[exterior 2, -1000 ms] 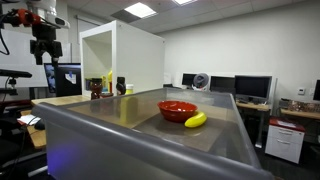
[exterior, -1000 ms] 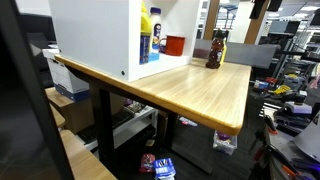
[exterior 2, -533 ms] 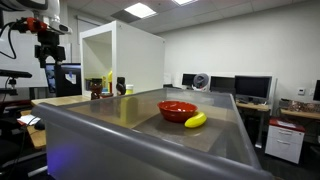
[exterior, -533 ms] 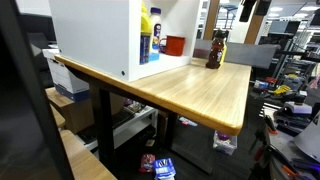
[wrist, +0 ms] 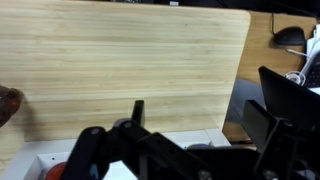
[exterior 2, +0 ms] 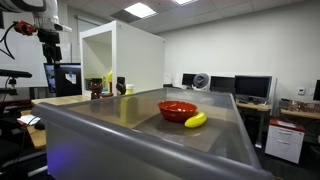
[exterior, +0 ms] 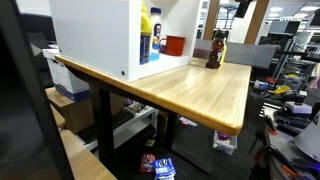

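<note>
Hovering high over the table (exterior: 200, 90), our claw (exterior 2: 51, 57) hangs spread and empty; we see a bottle (exterior: 214, 50) standing beside the cabinet (exterior: 100, 35).

Indoor, bright and even throughout. Light from ceiling panels (exterior 2: 140, 10) overhead; no hard shadows. In an exterior view the white cabinet (exterior: 95, 35) runs close to blown out, the wooden tabletop (exterior: 195, 85) carries a soft sheen, and the space under it is dim. A dark blurred post (exterior: 14, 90) blocks the near edge. The grey foreground surface (exterior 2: 150, 140) is out of focus, with faint reflections and a bluish cast low down. The gripper (exterior 2: 52, 58) is a dark silhouette. In the wrist view its body is black and smeared, and the wood behind it is evenly lit.
</note>
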Controlling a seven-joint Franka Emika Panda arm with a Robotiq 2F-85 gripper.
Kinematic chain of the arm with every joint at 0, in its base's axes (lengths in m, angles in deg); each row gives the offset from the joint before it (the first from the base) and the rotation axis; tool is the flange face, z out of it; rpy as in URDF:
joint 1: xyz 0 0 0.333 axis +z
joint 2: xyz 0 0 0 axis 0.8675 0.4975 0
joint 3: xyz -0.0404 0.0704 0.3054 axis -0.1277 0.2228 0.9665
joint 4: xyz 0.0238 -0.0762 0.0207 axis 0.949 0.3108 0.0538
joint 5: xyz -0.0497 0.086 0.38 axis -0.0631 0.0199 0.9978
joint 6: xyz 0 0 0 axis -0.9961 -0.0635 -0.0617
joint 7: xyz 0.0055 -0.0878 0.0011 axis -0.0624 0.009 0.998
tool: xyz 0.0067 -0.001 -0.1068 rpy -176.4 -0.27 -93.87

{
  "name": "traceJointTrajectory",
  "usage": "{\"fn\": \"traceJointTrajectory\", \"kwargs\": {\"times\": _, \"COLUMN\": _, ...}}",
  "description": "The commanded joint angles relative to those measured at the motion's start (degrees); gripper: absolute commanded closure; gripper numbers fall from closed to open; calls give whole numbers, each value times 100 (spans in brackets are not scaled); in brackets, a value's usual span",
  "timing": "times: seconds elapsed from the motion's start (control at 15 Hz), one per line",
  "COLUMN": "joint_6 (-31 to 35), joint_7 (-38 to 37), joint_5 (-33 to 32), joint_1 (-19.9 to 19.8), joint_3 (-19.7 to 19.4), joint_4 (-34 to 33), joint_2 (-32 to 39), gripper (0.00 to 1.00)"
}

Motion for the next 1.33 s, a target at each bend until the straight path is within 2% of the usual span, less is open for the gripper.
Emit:
{"fn": "traceJointTrajectory", "kwargs": {"times": 0.0, "joint_6": 477, "joint_7": -523, "joint_5": 164, "joint_1": -124, "joint_3": 272, "joint_4": 31, "joint_2": 31, "gripper": 0}}
{"fn": "traceJointTrajectory", "kwargs": {"times": 0.13, "joint_6": 598, "joint_7": -395, "joint_5": 91, "joint_1": -41, "joint_3": 357, "joint_4": -40, "joint_2": 170, "gripper": 0}}
{"fn": "traceJointTrajectory", "kwargs": {"times": 0.53, "joint_6": 605, "joint_7": -710, "joint_5": -191, "joint_1": -151, "joint_3": 676, "joint_4": -171, "joint_2": 463, "gripper": 0}}
{"fn": "traceJointTrajectory", "kwargs": {"times": 0.67, "joint_6": 565, "joint_7": -529, "joint_5": -68, "joint_1": -27, "joint_3": 552, "joint_4": -70, "joint_2": 337, "gripper": 0}}
{"fn": "traceJointTrajectory", "kwargs": {"times": 1.27, "joint_6": 564, "joint_7": -537, "joint_5": -82, "joint_1": -34, "joint_3": 565, "joint_4": -118, "joint_2": 457, "gripper": 0}}
